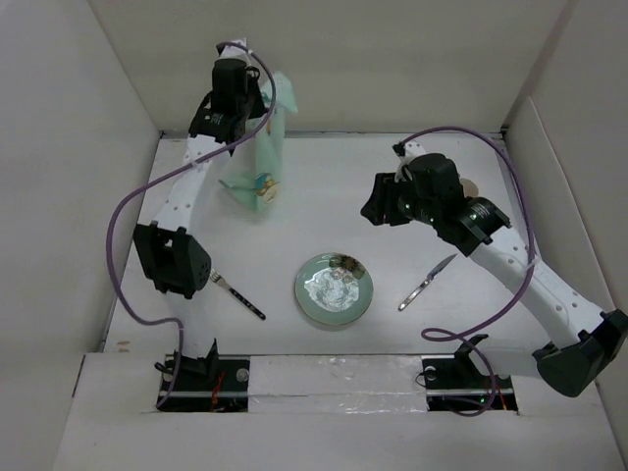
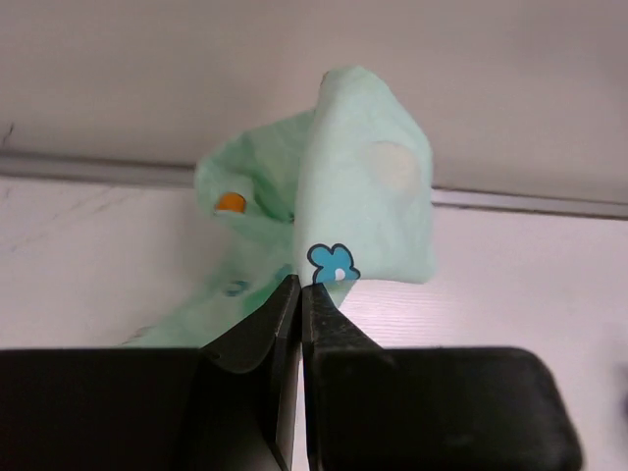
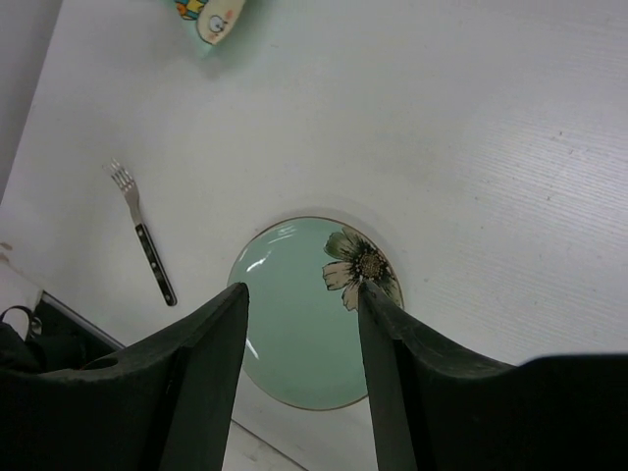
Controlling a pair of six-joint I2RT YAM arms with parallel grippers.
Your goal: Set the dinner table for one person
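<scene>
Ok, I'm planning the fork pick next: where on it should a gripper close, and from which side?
Probably best to take the fork by its dark handle, coming straight down from above with the jaws across the handle's width. It lies flat on the dinner table, tines pointing far-left, handle end nearer the plate, with bare tabletop either side.

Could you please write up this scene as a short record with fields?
left fingers: shut on the placemat, holding it partly raised at the far left of the dinner table
right fingers: open, empty, above the plate
plate: near middle of the table
fork: left of plate, not touching it
knife: right of plate, not touching it
</scene>
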